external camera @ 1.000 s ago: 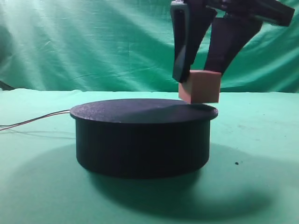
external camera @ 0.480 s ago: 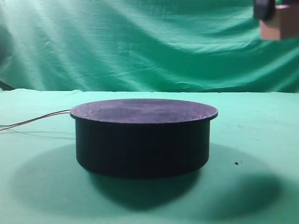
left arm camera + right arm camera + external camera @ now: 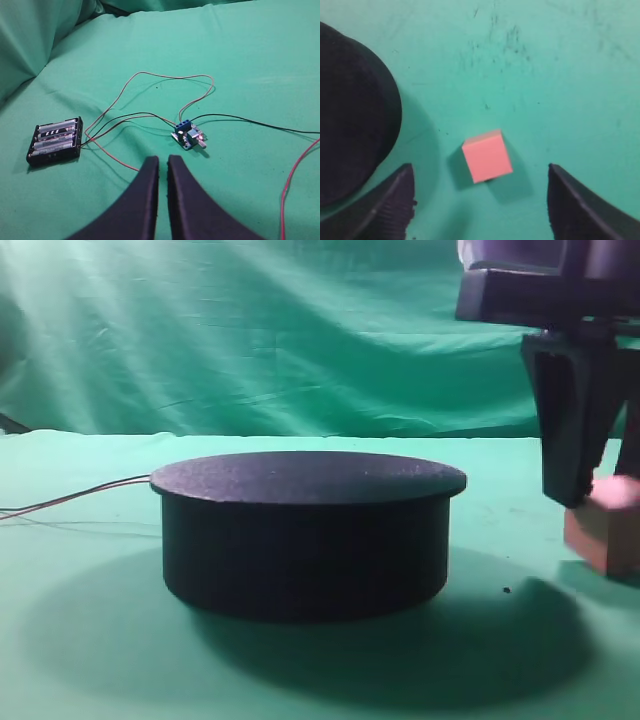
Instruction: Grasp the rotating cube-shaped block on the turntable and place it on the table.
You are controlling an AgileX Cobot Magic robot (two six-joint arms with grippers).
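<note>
On the green table (image 3: 560, 60), at 3 o'clock from the black turntable (image 3: 305, 530), the cube-shaped block (image 3: 487, 155) sits alone. The right pincer (image 3: 480, 200) is spread wide, holding nothing. It should rise straight up without bumping the block. The left pincer (image 3: 163, 165) is squeezed together.

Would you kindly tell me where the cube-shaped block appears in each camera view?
Exterior high: cube-shaped block at far right edge, on the table.
Left wrist: not in view.
Right wrist: block near centre, between the open right tool fingers.
Shared landmark: the turntable, left of it.
</note>
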